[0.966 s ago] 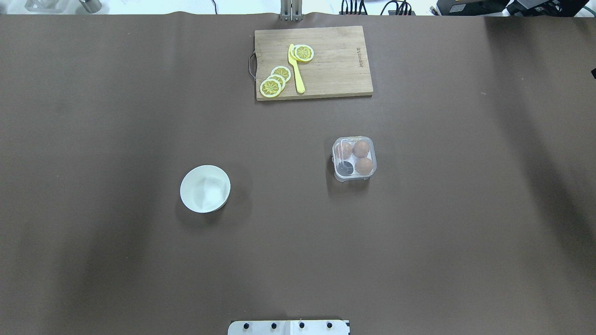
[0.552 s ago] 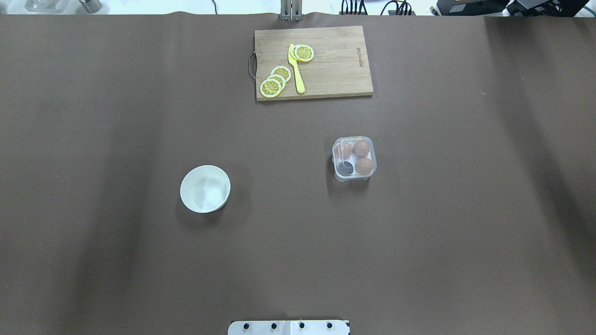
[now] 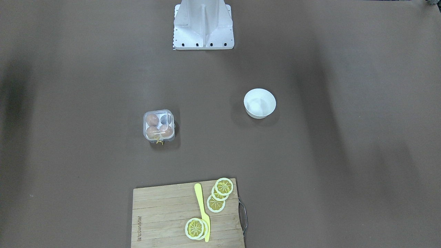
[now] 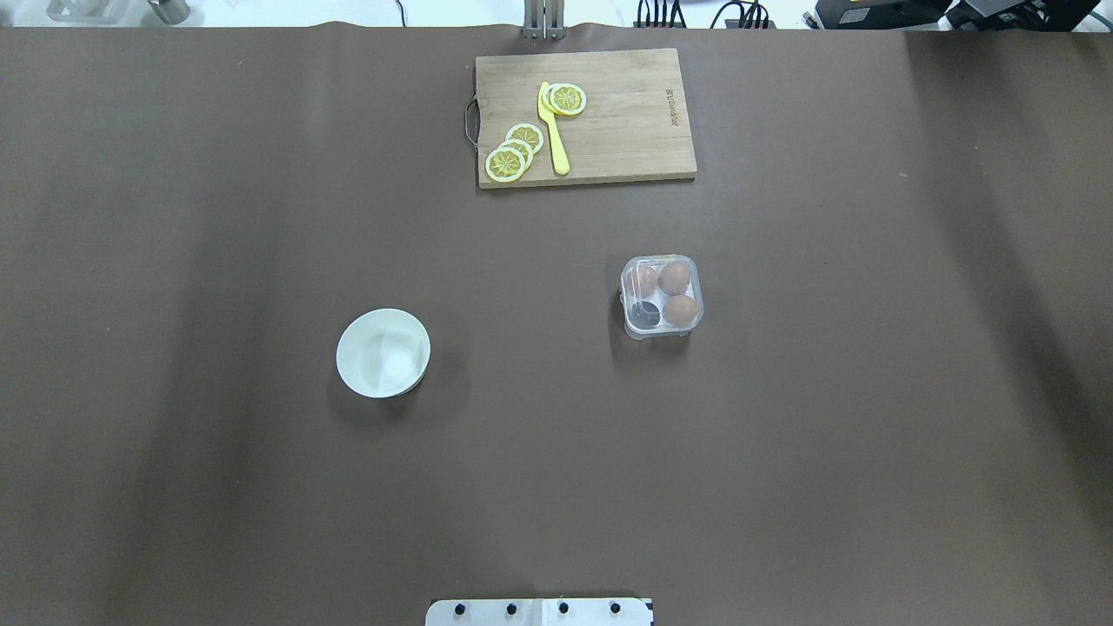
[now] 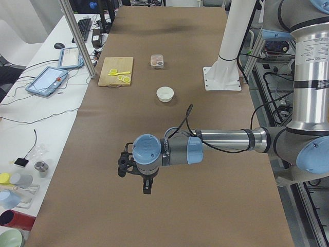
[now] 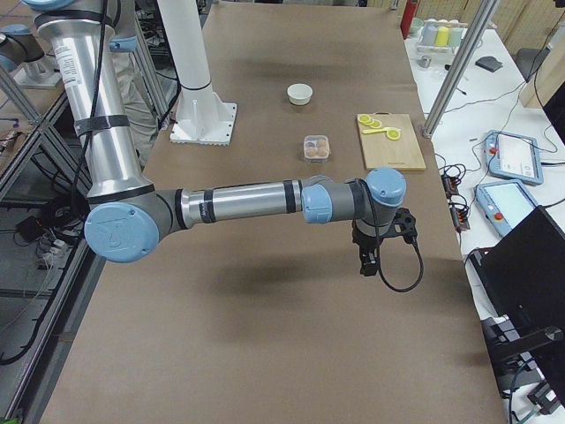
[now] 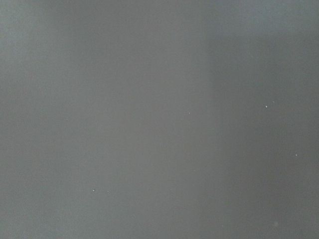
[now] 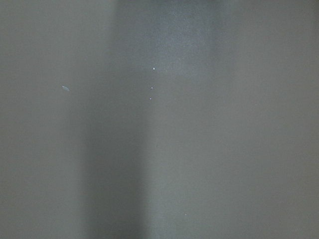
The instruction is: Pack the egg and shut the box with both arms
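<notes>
The box [image 4: 661,296] is a small clear-plastic egg carton right of the table's middle; it also shows in the front view [image 3: 158,125]. Three light-brown eggs [image 4: 680,310] sit in its cells and the fourth cell looks dark and empty. The clear lid seems to lie over the tray. The left gripper [image 5: 147,188] hangs over bare table far from the box, seen only in the left side view; I cannot tell whether it is open. The right gripper [image 6: 368,265] hangs likewise in the right side view; I cannot tell whether it is open. Both wrist views show only blank table.
A round white bowl [image 4: 383,352] stands left of the middle and looks empty. A wooden cutting board [image 4: 635,130] with lemon slices [image 4: 507,163] and a yellow knife [image 4: 553,130] lies at the far edge. The white robot base [image 3: 203,26] is at the near edge.
</notes>
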`<state>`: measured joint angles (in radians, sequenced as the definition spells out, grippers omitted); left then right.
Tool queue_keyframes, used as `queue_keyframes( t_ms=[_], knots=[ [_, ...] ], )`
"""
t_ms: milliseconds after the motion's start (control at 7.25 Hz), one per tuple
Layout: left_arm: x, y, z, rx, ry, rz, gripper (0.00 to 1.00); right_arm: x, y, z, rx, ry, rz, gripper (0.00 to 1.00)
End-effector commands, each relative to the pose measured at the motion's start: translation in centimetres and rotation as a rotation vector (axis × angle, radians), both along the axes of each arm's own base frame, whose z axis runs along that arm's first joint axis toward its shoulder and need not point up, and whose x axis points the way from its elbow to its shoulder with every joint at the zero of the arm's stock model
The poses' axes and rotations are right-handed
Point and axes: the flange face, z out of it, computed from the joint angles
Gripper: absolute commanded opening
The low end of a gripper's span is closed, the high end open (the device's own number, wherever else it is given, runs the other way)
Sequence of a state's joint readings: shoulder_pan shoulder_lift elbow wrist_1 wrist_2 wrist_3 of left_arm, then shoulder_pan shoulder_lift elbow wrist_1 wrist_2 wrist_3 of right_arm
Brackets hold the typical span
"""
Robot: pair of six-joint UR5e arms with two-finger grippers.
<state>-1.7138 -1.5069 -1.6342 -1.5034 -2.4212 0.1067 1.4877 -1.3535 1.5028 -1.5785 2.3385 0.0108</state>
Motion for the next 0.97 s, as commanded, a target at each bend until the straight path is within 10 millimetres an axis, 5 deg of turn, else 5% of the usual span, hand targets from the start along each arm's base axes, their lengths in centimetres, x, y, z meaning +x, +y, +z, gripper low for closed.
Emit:
queue_keyframes(
  t_ms=[0, 276, 414, 828],
  knots=[
    [-0.7, -2.0, 2.4, -0.079, -0.086, -0.022, 0.98, 0.0, 0.2, -0.1, 0.001, -0.001, 0.001, 1.00],
    [-0.7, -2.7, 2.3, -0.083, -0.085, -0.026, 0.98, 0.7, 0.9, -2.4, -0.012, 0.001, 0.012, 1.00],
    [-0.5, -3.1, 2.0, -0.080, -0.085, -0.021, 0.98, 0.9, 3.0, -1.8, -0.037, 0.005, 0.011, 1.00],
    [-0.6, -3.7, 1.6, -0.070, -0.085, -0.022, 0.98, 1.1, 4.6, -2.9, -0.004, 0.001, 0.011, 1.00]
  ],
)
